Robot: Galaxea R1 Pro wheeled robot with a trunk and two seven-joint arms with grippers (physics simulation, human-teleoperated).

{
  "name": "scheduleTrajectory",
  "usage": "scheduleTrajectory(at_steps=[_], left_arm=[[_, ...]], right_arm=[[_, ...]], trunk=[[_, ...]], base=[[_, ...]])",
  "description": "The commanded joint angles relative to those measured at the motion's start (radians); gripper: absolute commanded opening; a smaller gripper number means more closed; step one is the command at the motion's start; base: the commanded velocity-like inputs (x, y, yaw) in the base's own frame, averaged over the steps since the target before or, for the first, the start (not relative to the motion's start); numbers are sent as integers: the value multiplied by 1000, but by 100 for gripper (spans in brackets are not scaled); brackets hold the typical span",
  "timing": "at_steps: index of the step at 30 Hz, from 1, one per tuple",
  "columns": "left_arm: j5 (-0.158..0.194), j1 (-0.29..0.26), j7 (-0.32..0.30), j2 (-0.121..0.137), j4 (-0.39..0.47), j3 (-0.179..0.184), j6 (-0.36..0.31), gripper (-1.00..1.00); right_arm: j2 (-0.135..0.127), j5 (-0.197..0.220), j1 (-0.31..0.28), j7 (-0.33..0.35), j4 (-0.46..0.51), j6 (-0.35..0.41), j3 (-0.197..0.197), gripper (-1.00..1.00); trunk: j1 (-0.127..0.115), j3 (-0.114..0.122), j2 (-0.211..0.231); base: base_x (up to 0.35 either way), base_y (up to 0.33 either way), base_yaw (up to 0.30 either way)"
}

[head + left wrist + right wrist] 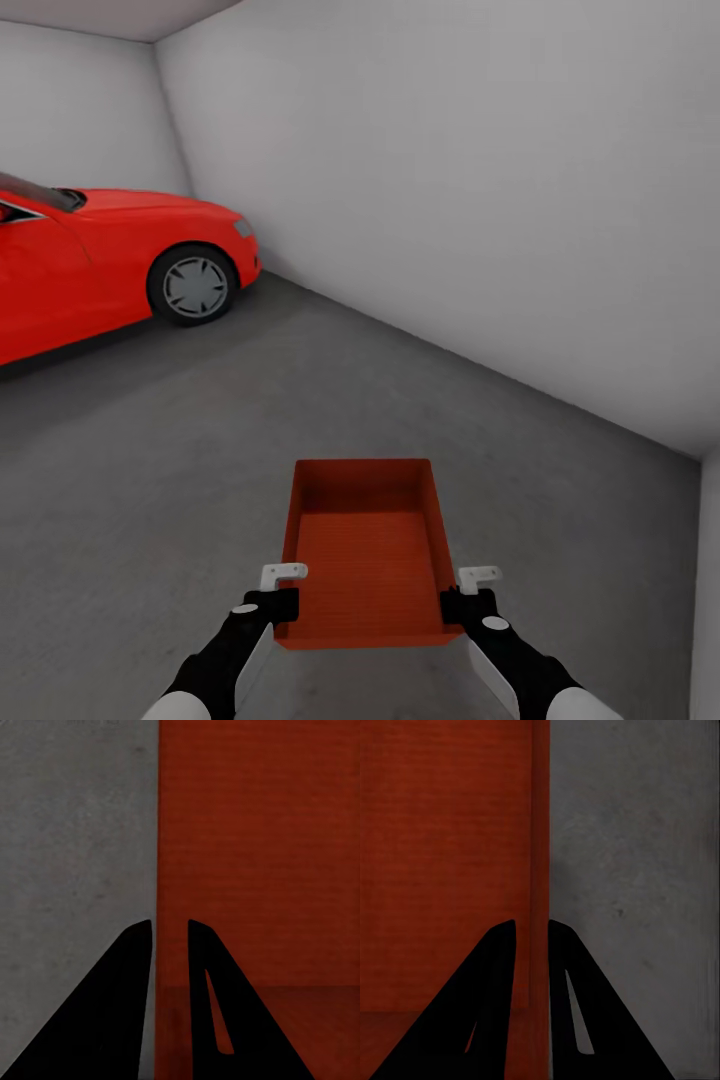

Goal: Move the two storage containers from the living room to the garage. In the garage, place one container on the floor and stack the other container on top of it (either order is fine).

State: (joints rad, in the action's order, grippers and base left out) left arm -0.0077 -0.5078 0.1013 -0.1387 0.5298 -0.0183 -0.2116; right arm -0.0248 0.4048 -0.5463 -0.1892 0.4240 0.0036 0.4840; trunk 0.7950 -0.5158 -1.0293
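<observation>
One orange-red storage container (368, 545), lidless, thin-walled, with a finely ribbed bottom.

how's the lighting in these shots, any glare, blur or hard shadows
Head view: flat, even light, no glare; a soft shadow under the red car on the grey floor; the storage container is sharp. Left wrist view: the left gripper fingers are pure black silhouettes and the container wall looks dim. Right wrist view: the right gripper is likewise black, and the floor's mottling is slightly soft.
</observation>
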Motion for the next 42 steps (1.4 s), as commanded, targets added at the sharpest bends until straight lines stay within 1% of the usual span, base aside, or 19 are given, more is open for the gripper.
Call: scheduleTrajectory(at_steps=[1, 14, 29, 42], left_arm=[[-12, 0, 8, 1, 6, -3, 17, -100], [-12, 0, 8, 1, 6, -3, 17, -100], [-12, 0, 6, 1, 6, -3, 17, -100], [-12, 0, 6, 1, 6, -3, 17, -100]], right_arm=[[-20, 17, -1, -9, -34, -1, -17, -100], [-21, 18, -1, -9, -34, -1, -17, -100], [-22, 17, -1, -8, -34, -1, -17, -100], [-22, 18, -1, -8, -34, -1, -18, -100]], trunk=[[0, -1, -1], [0, -1, -1], [0, -1, -1], [0, -1, -1]], base=[[0, 0, -281], [2, 0, -269], [272, 0, -17], [182, 0, 0]])
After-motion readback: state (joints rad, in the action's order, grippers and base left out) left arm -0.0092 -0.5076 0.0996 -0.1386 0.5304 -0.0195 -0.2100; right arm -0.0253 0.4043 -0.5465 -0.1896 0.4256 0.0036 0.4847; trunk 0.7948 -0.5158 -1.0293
